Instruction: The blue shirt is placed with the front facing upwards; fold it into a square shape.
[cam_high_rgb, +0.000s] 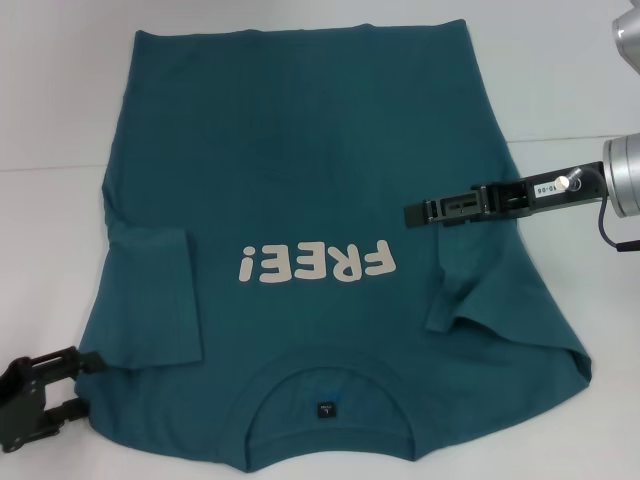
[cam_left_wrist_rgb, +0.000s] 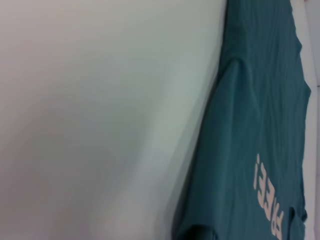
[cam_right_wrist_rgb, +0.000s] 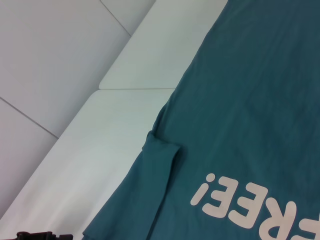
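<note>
With both sleeves already folded inward, the dark teal-blue cotton T-shirt (cam_high_rgb: 310, 200) lay flat; the right gripper (cam_high_rgb: 425, 212) hovered wide open, the left gripper (cam_high_rgb: 60, 385), fingers parted, waited near-left.

Teal shirt (cam_high_rgb: 320, 200) lies flat front-up, white "FREE!" showing, both sleeves folded inward, collar at the near edge.

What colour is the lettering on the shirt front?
White, on the blue shirt; the lettering shows best in the head view.

Shirt (cam_high_rgb: 320, 180) flat on bench (cam_high_rgb: 60, 120), collar nearest robot. Left gripper (cam_high_rgb: 40, 400) at near-left shoulder corner; right gripper (cam_high_rgb: 420, 213) over right side.
</note>
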